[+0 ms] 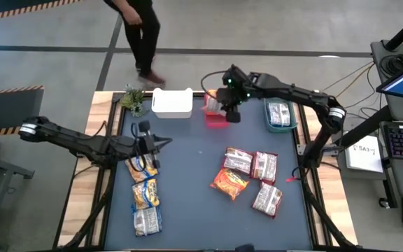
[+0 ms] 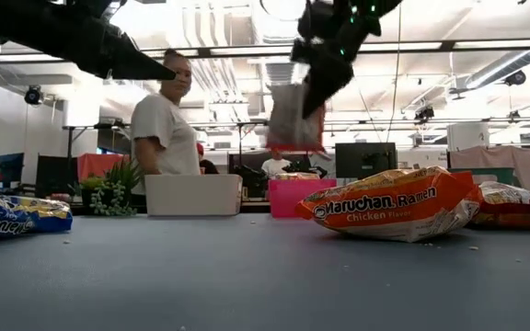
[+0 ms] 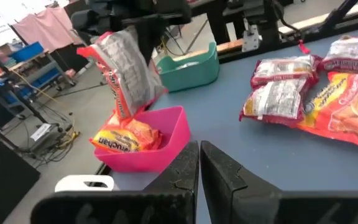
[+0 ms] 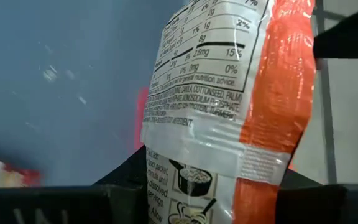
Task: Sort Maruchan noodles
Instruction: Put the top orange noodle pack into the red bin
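Note:
My right gripper [image 1: 226, 106] is at the table's far middle, part open around an orange Maruchan noodle packet [image 2: 294, 115] with a white label side. The packet hangs above the pink bin [image 1: 215, 117], which holds another orange packet [image 3: 126, 138]. My left gripper [image 1: 154, 143] is shut and empty, raised over the table's left side above a column of blue-yellow packets [image 1: 145, 194] lying flat. Several more packets [image 1: 247, 178], orange and silvery-red, lie flat at the centre right. My right gripper pinches the orange packet between its two fingers at its upper end [image 4: 191, 186]. The fingers slant down from above [image 2: 325, 69]. The packet hangs below them, nearly upright and clear of the pink bin [image 2: 297, 195], its label side [image 4: 197, 81] toward the wrist camera.
A white bin [image 1: 172, 103] stands left of the pink one, and a teal bin [image 1: 280, 115] with a packet in it stands to its right. A small green plant [image 1: 133, 98] is at the far left corner. A person [image 2: 164, 119] stands beyond the far edge.

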Controlling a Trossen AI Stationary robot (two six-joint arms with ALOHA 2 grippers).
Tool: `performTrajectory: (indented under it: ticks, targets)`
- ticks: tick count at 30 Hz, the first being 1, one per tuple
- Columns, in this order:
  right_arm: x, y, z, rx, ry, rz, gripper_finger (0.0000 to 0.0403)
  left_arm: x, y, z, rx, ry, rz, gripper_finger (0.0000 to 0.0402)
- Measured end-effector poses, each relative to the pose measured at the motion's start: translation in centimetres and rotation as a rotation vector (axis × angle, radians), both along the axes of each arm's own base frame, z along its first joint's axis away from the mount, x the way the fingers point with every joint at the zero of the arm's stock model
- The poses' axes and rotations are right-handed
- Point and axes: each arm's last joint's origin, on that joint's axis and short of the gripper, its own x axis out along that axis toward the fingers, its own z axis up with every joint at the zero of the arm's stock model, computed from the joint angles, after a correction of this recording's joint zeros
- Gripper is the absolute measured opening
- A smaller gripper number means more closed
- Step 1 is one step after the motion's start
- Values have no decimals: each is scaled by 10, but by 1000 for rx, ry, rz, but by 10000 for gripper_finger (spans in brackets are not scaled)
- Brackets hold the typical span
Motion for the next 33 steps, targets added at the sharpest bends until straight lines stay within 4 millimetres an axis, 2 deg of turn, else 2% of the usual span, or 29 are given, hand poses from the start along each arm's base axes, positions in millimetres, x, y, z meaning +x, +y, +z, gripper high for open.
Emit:
performTrajectory:
  ticks: [5,9,16,20,26,33]
  targets:
    - [-8,-29,-23,93,4,22,130,2,0,-4,-2,17,2,0]
    - [-4,-43,-45,145,27,21,130,3,-1,-5,-9,23,5,0]
    - [10,-53,-80,151,86,47,130,4,0,-6,-8,25,9,0]
    - [14,-60,-93,121,127,-13,146,4,0,-6,-3,24,29,0]
    - [15,-63,-94,97,124,-46,189,4,1,-6,-5,23,36,0]
    - [12,-66,-81,1,149,-98,224,4,1,-5,-11,14,37,0]
